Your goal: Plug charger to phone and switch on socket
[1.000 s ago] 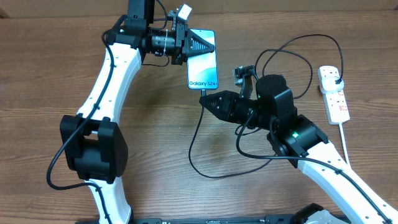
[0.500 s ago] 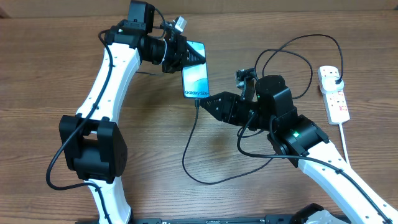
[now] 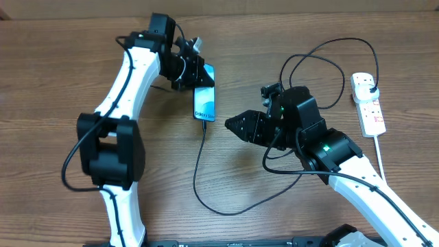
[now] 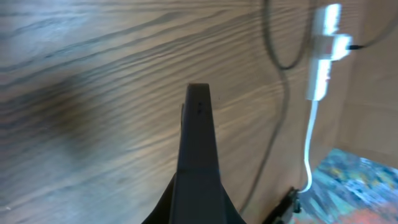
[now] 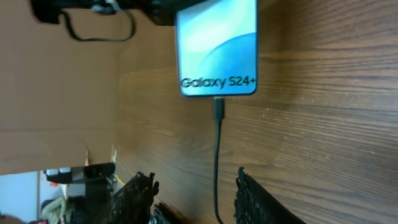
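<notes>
My left gripper [image 3: 194,74] is shut on the phone [image 3: 205,103] and holds it tilted on its long edge over the table. In the left wrist view the phone [image 4: 199,137] shows edge-on between the fingers [image 4: 199,210]. The charger cable [image 3: 199,165] has its connector [image 5: 218,109] in the phone's bottom edge, below the "Galaxy S24+" text on the phone [image 5: 216,46]. My right gripper [image 3: 230,125] is open just right of the connector. In the right wrist view, the cable [image 5: 216,177] hangs between its fingers [image 5: 194,198], untouched. The socket [image 3: 368,103] lies at far right.
The black cable [image 3: 322,58] loops over the table by the right arm and ends in a white plug [image 3: 371,84] on the socket. The socket's white cord [image 3: 379,147] runs toward the front edge. The socket also shows in the left wrist view [image 4: 323,56].
The left gripper has carried the phone left and toward the front and turned it on edge. The connector now sits in the phone. The right gripper has let go and come down a little.
</notes>
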You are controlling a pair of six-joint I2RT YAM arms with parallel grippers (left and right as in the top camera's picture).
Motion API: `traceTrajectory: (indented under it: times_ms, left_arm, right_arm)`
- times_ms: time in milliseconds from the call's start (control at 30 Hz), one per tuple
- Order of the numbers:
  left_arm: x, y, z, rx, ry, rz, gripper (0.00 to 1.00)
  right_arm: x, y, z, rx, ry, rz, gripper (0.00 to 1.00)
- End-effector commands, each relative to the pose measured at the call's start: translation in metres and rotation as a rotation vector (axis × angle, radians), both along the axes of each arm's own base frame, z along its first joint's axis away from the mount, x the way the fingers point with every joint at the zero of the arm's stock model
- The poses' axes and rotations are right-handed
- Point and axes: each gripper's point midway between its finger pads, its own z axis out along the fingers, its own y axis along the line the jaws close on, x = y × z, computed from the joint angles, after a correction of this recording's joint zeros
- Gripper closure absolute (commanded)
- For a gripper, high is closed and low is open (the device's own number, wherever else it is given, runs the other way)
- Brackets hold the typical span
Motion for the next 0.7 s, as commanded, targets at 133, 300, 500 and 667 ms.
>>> traceTrajectory:
  times_ms: [133,300,500,667]
  left_arm:
    - [0.0,0.014,-0.07,0.085,0.125,0.014,0.96]
    - [-0.002,0.025,-0.108,0.112,0.211,0.043,0.96]
    - [0.0,0.033,-0.121,0.165,0.213,0.055,0.96]
    - [0.0,0.043,-0.128,0.238,0.205,0.064,0.96]
  right_arm:
    - [-0.001,-0.006,-0.008,-0.052,-0.012,0.013,0.54]
    - [-0.004,-0.008,-0.012,-0.063,0.004,0.015,0.54]
    - [-0.003,-0.008,-0.012,-0.065,0.002,0.012,0.54]
    - [-0.003,-0.008,-0.012,-0.066,0.001,0.011,0.54]
